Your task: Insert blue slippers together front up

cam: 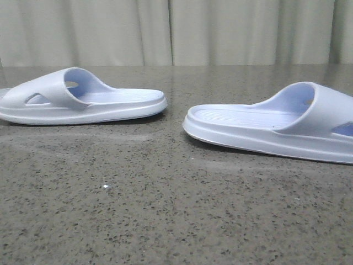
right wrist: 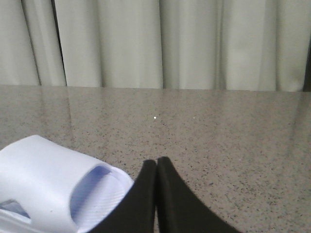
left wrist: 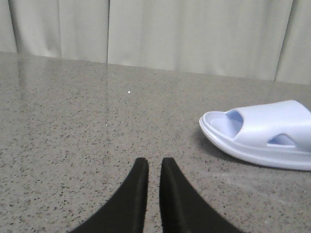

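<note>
Two pale lavender-blue slippers lie sole-down on the speckled grey table, heels toward each other. The left slipper [cam: 83, 102] has its strap at the left. The right slipper [cam: 276, 124] has its strap at the right. Neither gripper shows in the front view. In the left wrist view my left gripper [left wrist: 154, 165] is empty, its black fingers nearly together with a narrow slit, and one slipper [left wrist: 262, 133] lies apart from it. In the right wrist view my right gripper [right wrist: 156, 162] is shut and empty, right beside a slipper [right wrist: 48, 184].
The grey speckled table [cam: 165, 210] stretches wide in front of the slippers. Pale curtains [cam: 176, 30] hang behind the table's far edge. No other objects show.
</note>
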You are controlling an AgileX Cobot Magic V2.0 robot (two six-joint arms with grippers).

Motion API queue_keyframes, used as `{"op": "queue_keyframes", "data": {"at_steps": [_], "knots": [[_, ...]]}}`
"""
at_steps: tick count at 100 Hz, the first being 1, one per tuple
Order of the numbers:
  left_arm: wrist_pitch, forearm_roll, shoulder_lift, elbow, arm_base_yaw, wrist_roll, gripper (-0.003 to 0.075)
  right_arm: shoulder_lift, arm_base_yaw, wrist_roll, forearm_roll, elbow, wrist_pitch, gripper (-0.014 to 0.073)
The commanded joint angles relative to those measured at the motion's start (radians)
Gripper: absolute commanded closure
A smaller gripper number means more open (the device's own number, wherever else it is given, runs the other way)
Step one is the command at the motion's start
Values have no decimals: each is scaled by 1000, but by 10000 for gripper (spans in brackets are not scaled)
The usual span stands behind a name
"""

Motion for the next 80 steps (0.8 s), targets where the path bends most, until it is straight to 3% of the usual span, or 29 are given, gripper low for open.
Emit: {"op": "queue_keyframes", "data": {"at_steps": [1,14,28,38,54,69,80], "knots": [[-121,-74,-29,8,0,-8,705,-20,-5,-2,63,20,-107,673],[-146,-225,-29,8,0,-8,705,-20,-5,-2,304,20,-105,673],[-146,-520,-29,8,0,-8,705,-20,-5,-2,558,15,-85,673],[-132,-624,-29,-12,0,-8,705,-20,-5,-2,622,-24,9,673],[9,-491,10,-134,0,-8,705,54,-5,-2,581,-133,191,672],[184,-260,202,-328,0,-7,705,274,-5,-2,486,-266,296,672],[268,-201,340,-440,0,-7,704,450,-5,-9,449,-380,377,671]]}}
